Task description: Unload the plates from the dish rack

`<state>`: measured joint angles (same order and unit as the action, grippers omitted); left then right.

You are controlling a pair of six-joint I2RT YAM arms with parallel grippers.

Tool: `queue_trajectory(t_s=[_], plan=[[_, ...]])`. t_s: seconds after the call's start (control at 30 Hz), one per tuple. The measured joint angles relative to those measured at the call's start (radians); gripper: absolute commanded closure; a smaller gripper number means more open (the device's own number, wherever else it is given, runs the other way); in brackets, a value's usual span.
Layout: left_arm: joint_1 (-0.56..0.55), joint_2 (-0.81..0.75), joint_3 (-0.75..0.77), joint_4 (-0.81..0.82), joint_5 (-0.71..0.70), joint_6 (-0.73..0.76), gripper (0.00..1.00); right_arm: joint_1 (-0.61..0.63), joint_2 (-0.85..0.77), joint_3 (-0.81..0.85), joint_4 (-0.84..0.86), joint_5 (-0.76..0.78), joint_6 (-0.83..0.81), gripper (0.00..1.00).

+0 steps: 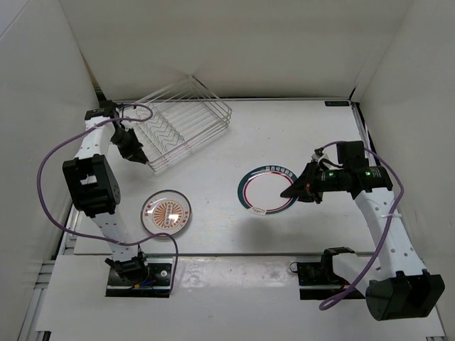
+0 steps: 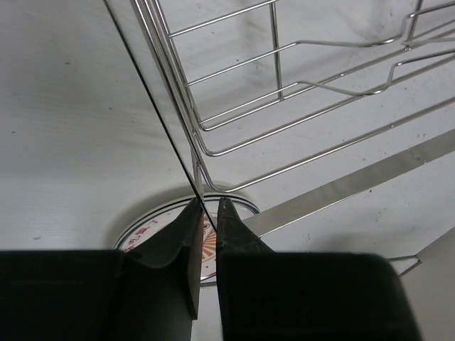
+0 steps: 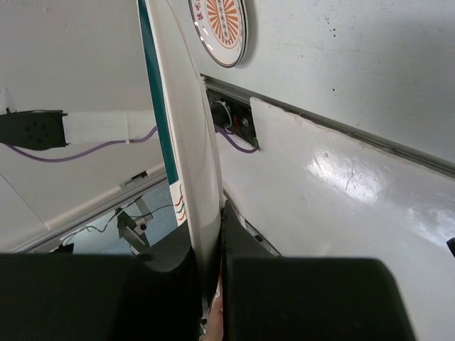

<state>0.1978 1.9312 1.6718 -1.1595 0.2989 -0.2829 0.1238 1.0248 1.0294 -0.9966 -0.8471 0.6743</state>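
So the right gripper [image 1: 291, 191] is clamped on the right rim of the teal-banded round white plate [image 1: 264, 190], which sticks out leftward over the middle of the worktop [image 1: 334, 135]. The left gripper [image 1: 138, 155] is pinched on the silver wire dish rack [image 1: 188, 124], far left.

The left arm [image 1: 91, 186] and right arm [image 1: 380, 220] share one build: white perforated links joined by blocky black joint housings. A thin purple cable [image 1: 40, 174] loops along each. Small green lights [image 1: 328, 172] glow at the right wrist. The fingers [image 2: 181, 241] are matte black, tapering to narrow tips.
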Motion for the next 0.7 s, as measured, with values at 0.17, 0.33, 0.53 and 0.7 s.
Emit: queue_trajectory(t_s=[0.17,0.33,0.53,0.7], plan=[[-0.019,-0.033,-0.042,0.021,0.014,0.004,0.91,-0.003,-0.049,-0.028,0.005,0.018,0.013,0.99],[-0.004,-0.084,-0.095,0.026,0.017,-0.013,0.41,-0.005,-0.064,-0.069,0.004,0.059,0.029,0.89],[0.048,-0.177,-0.114,-0.017,0.005,-0.073,0.0,-0.005,-0.085,-0.298,0.14,0.117,0.129,0.86],[0.072,-0.225,-0.062,-0.083,-0.058,-0.158,0.0,0.004,-0.125,-0.559,0.335,0.175,0.251,0.78]])
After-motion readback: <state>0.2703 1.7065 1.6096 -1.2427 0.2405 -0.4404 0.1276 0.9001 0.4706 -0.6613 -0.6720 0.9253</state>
